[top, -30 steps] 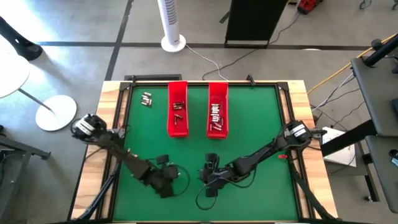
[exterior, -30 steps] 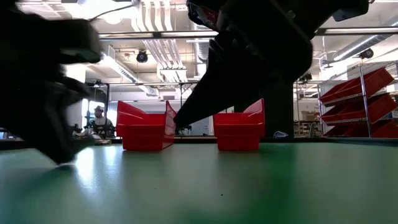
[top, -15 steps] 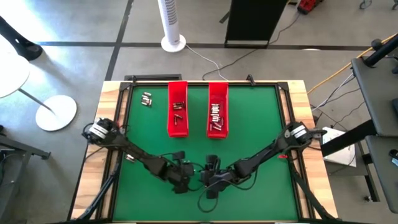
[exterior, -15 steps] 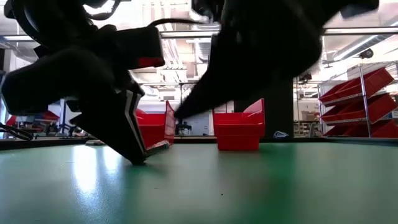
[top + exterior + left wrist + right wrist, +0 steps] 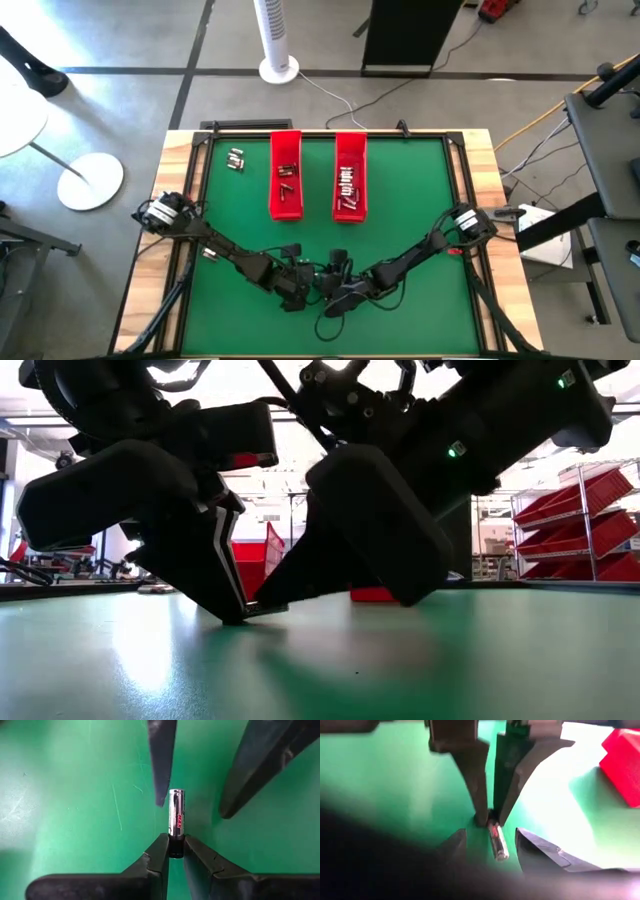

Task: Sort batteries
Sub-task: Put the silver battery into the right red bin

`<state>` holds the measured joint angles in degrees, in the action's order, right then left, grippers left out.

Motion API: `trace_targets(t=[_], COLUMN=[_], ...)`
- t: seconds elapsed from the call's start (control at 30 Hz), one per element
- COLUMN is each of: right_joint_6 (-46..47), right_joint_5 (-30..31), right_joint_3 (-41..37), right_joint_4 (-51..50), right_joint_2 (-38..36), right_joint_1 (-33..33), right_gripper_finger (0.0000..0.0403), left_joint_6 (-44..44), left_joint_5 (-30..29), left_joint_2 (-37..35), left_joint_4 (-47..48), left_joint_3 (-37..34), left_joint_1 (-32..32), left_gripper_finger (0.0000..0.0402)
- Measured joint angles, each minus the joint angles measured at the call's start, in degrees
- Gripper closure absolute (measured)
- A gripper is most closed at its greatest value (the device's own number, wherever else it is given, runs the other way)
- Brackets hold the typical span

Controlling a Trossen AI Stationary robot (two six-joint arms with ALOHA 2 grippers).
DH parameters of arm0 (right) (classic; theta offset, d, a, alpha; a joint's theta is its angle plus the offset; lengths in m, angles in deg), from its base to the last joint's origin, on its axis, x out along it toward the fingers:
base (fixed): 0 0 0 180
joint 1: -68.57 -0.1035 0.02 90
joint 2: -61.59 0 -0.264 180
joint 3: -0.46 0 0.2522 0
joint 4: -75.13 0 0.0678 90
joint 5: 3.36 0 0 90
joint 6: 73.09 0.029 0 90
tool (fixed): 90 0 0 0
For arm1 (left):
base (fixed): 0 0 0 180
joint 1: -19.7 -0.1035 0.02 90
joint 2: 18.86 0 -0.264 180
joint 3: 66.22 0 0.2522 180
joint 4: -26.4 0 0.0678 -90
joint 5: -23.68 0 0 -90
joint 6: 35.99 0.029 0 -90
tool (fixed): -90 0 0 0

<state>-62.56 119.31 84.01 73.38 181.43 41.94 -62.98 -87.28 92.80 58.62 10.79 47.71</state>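
Small, stiff, slick silvery-grey cylindrical battery pinched at its dark end by left gripper; right gripper spread astride, best taken mid-barrel.

The green-topped table has a wooden rim and carries two long red trays side by side, well beyond the two claws that meet near its front edge. A small cluster of loose batteries lies on the green surface farther off still, left of the trays. One silvery battery is held in the left claw just above the green mat where the claws meet.
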Motion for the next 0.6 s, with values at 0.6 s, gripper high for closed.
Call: trace_targets(t=[0.6], right_joint_6=[0.50], right_joint_5=[-3.15], right_joint_3=[-1.04], right_joint_4=[6.18], right_joint_2=[4.08], right_joint_1=[1.82], right_gripper_finger=[0.0288], left_joint_6=[4.85], left_joint_5=[-1.90], left_joint_2=[-2.98], left_joint_4=[1.76], left_joint_3=[-0.39], left_joint_1=[1.36], left_gripper_finger=[0.0289])
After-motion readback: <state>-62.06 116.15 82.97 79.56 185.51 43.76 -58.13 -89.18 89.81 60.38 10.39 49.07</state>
